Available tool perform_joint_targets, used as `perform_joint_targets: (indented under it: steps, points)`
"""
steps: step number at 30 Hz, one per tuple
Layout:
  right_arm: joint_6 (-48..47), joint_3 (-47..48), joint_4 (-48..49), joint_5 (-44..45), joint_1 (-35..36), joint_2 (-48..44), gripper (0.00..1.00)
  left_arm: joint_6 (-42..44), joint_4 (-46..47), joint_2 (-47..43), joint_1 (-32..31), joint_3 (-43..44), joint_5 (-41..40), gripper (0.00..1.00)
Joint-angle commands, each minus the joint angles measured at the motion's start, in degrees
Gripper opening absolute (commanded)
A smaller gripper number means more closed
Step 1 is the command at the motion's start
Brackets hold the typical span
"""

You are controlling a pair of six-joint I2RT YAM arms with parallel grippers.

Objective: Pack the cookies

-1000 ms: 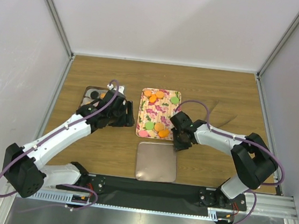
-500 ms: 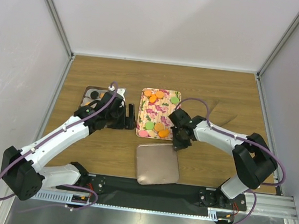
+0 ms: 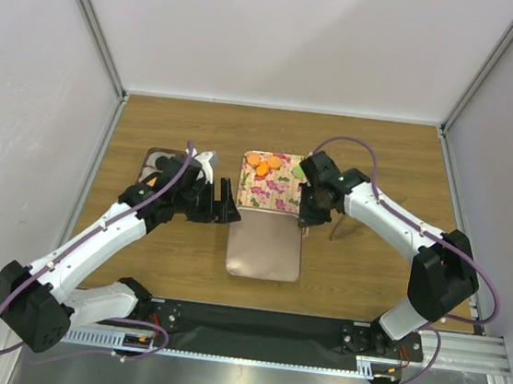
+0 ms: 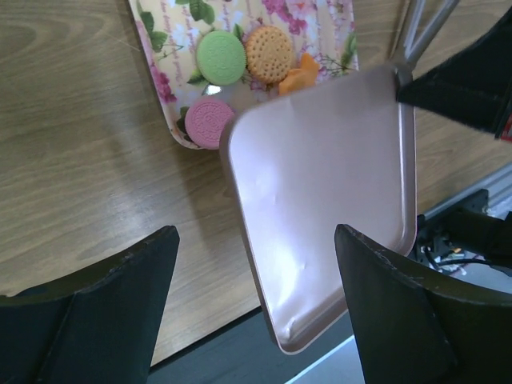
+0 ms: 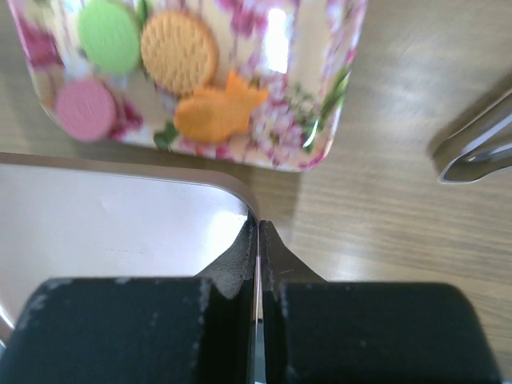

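Top external view: a floral tray [image 3: 279,197] lies mid-counter [image 3: 381,160] with cookies [image 3: 261,164] in it, orange ones and a green one at its far end. A pinkish metal lid [image 3: 266,241] sits just nearer, its far edge overlapping the tray's near end. To the left, a tin [image 3: 155,156] shows its rim and part of its contents; the left arm hides the rest.

The left arm [image 3: 104,230] reaches diagonally over the tin. The left pincer [image 3: 227,203] points right, beside the lid's far left corner. Its jaws stand wide apart and hold nothing. In its wrist view the lid lies between the two fingers [image 4: 120,280] but below them, untouched.

The right arm [image 3: 392,221] bends in from the right edge to the tray's near right corner. There the right pincer [image 5: 258,228] is clamped tight on the lid's thin corner edge.

Up close, the tray's near end holds a green cookie [image 5: 108,36], a round tan biscuit [image 5: 179,50] with a dotted face, a pink cookie [image 5: 86,108] and an orange star-like one [image 5: 220,112]. All lie flat. From the left wrist the lid partly covers the pink and orange ones.
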Motion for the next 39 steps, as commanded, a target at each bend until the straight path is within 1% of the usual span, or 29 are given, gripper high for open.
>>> perform_joint_targets:
  steps: [1,10,12,13,14,18,20,21,23,24,29,30,32,33,34,35,36,37,38,39]
  points:
    - [0.35,5.86,-1.40,-1.44,-1.30,0.64,0.00,-0.57,3.08,-0.44,1.32,-0.25,4.28,0.85]
    - [3.24,12.73,0.44,-6.97,-3.68,4.25,0.00,-4.00,7.38,2.29,3.16,0.37,10.95,0.85]
    - [3.95,13.35,1.76,-8.11,-4.29,4.25,0.00,-5.49,8.52,2.82,4.57,0.28,12.63,0.82]
    - [4.65,13.53,2.03,-8.30,-4.64,4.16,0.00,-6.11,9.83,2.82,5.01,0.20,13.77,0.79]
    - [4.74,13.61,2.64,-9.17,-4.82,4.16,0.00,-7.59,10.63,2.91,6.14,0.02,15.43,0.77]
    - [4.74,14.75,3.26,-9.88,-5.43,4.43,0.00,-10.33,13.80,3.35,7.74,0.28,19.05,0.72]
    - [4.83,15.28,3.96,-9.97,-5.52,4.25,0.00,-10.86,14.06,4.31,8.09,1.16,19.93,0.67]
    - [4.83,15.63,4.05,-9.97,-5.52,4.43,0.00,-10.94,13.98,4.58,8.35,1.42,20.19,0.61]
    - [4.57,16.78,3.61,-9.71,-5.52,4.78,0.00,-11.03,13.63,5.02,8.79,2.04,20.46,0.56]
    - [4.48,16.95,3.61,-9.70,-5.44,4.87,0.00,-11.03,13.36,5.11,8.97,2.21,20.63,0.52]
    - [4.39,18.18,4.49,-9.79,-5.52,5.92,0.00,-10.24,12.22,5.89,9.67,3.53,20.72,0.39]
    - [4.21,18.53,4.32,-9.62,-5.44,6.18,0.00,-10.24,12.13,5.98,9.84,3.62,20.81,0.33]
    - [3.95,18.97,4.31,-9.27,-5.26,6.54,0.00,-10.07,11.78,6.25,10.11,4.24,20.90,0.27]
    - [3.60,19.15,4.31,-9.00,-5.26,6.54,0.00,-9.89,11.52,6.51,10.20,4.76,21.07,0.19]
    - [3.51,19.24,4.31,-8.74,-5.09,6.62,0.00,-9.72,11.34,6.69,10.20,5.03,21.08,0.15]
    - [3.25,19.50,4.31,-7.95,-5.00,6.62,0.05,-9.63,11.08,6.86,10.20,5.29,21.08,0.10]
    - [3.07,19.68,4.23,-7.60,-4.91,6.62,0.10,-9.54,10.55,7.21,10.29,5.64,21.08,0.00]
    - [2.81,20.03,4.14,-7.33,-4.99,6.71,0.16,-9.37,10.37,7.30,10.29,6.08,21.08,0.00]
    - [2.46,20.29,4.05,-6.63,-4.91,6.97,0.30,-9.28,10.29,7.39,10.37,6.34,20.90,0.00]
    - [2.28,21.43,3.53,-6.19,-4.82,7.15,0.37,-9.36,9.76,7.48,10.37,6.61,20.64,0.00]
